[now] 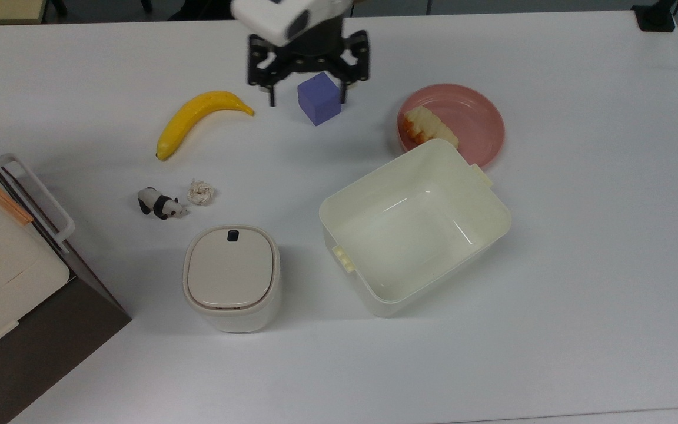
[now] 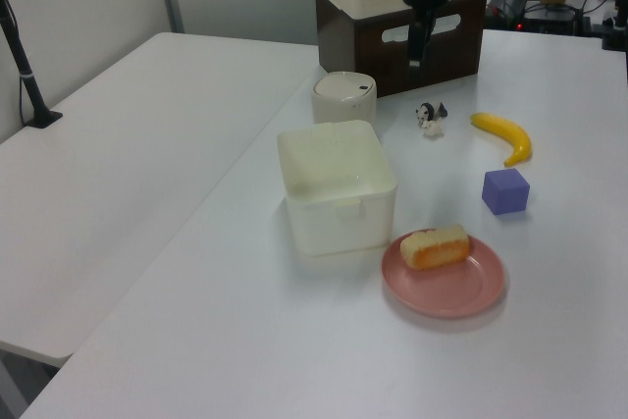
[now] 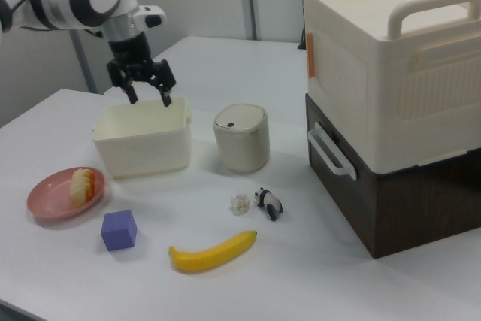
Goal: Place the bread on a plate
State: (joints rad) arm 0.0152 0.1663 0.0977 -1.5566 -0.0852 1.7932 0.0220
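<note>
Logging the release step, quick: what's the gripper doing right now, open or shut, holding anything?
Gripper: open, holding nothing; it hangs above the table. The bread lies on the plate.

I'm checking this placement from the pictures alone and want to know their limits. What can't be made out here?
- Top view: the near end of the bread and part of the plate are hidden behind the cream tub rim.
- Top view: the arm above the open gripper is cut off by the top edge.
- Left view: the gripper is too small against the storage box to read.
- Right view: the knotted lump is too small to identify.
</note>
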